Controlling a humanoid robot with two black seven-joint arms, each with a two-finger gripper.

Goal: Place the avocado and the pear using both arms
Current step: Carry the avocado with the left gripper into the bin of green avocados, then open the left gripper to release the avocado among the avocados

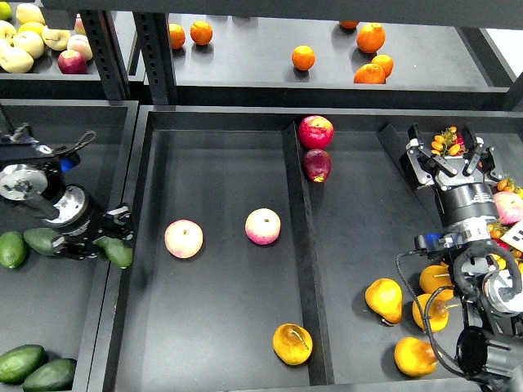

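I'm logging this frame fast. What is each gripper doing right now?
Left gripper: closed on the avocado.
Right gripper: open, holding nothing.

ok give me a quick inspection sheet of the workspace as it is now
surface: dark divided trays beneath a shelf.
job's things: avocado at the left tool, fingers around it; blotched pear lying free in the middle tray.
clutter: two peaches, two red apples, loose avocados, yellow pears, oranges on the shelf.
grippers: right tool open, empty, over the right compartment.
cables: black cable looped by the right wrist.
surroundings: metal rack uprights.
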